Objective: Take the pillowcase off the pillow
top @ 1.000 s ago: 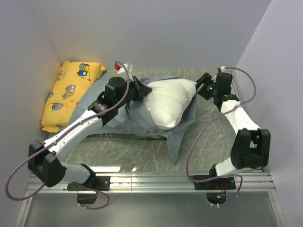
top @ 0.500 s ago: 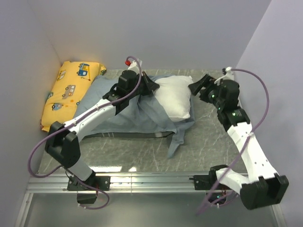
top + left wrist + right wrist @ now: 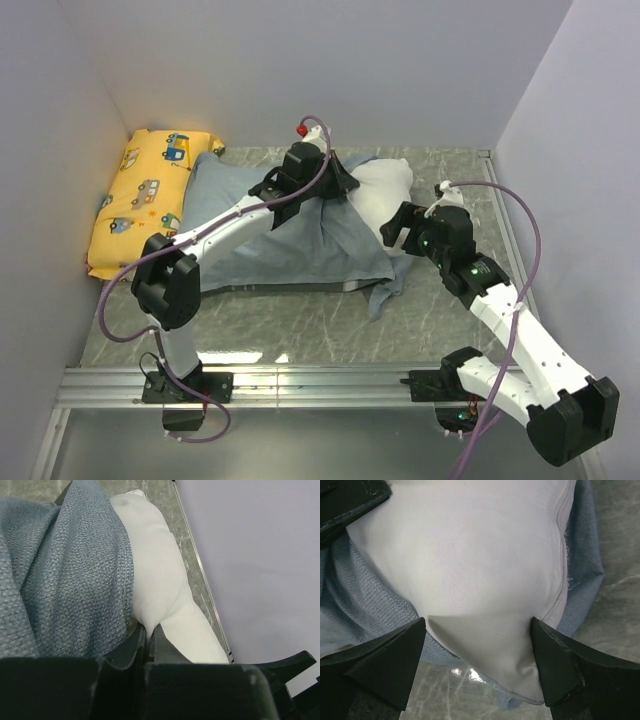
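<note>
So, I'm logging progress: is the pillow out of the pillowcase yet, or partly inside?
Partly out. The white pillow pokes from the blue-grey pillowcase at its right end only; the rest is covered.

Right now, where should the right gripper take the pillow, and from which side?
Take the pillow by the bare corner poking out of the pillowcase, coming from the right, near side. That corner tapers thin; the rest bulges plump or lies under fabric. The right gripper is open astride it, so closing there should probably hold.
</note>
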Controlling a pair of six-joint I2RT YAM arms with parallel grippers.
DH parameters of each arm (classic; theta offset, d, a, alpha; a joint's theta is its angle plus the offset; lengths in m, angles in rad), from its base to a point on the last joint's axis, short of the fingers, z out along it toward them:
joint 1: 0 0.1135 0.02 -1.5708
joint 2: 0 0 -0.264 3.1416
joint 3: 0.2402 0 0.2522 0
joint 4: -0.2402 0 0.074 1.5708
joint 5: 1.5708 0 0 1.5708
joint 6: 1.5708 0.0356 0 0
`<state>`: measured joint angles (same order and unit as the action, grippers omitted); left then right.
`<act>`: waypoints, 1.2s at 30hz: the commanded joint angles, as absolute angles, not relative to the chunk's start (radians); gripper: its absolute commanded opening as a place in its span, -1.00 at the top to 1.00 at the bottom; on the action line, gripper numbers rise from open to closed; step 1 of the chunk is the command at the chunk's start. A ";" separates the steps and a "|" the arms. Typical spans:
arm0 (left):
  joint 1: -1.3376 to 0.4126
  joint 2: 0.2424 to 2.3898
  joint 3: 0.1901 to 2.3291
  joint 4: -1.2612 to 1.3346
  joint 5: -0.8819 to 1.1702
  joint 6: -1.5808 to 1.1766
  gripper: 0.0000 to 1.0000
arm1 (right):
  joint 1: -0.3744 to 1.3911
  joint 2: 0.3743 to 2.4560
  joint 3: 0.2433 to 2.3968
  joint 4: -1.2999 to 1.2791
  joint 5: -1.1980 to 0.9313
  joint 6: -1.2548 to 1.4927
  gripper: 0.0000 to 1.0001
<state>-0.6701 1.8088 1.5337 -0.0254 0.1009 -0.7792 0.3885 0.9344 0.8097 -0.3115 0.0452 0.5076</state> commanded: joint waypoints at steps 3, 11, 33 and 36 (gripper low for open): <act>-0.718 1.809 1.667 0.075 0.137 -0.759 0.99 | 0.397 1.029 0.830 -0.246 0.111 0.492 -0.85; -0.736 1.848 1.772 -0.055 0.204 -0.697 0.92 | 0.397 1.170 0.936 -0.207 0.077 0.509 1.00; -0.804 1.328 1.204 -0.227 -0.354 -0.562 -0.80 | 0.397 1.066 1.118 -0.396 0.258 0.437 1.00; -0.824 1.397 1.255 -0.232 -0.370 -0.543 -0.80 | 0.396 1.072 1.127 -0.405 0.262 0.430 1.00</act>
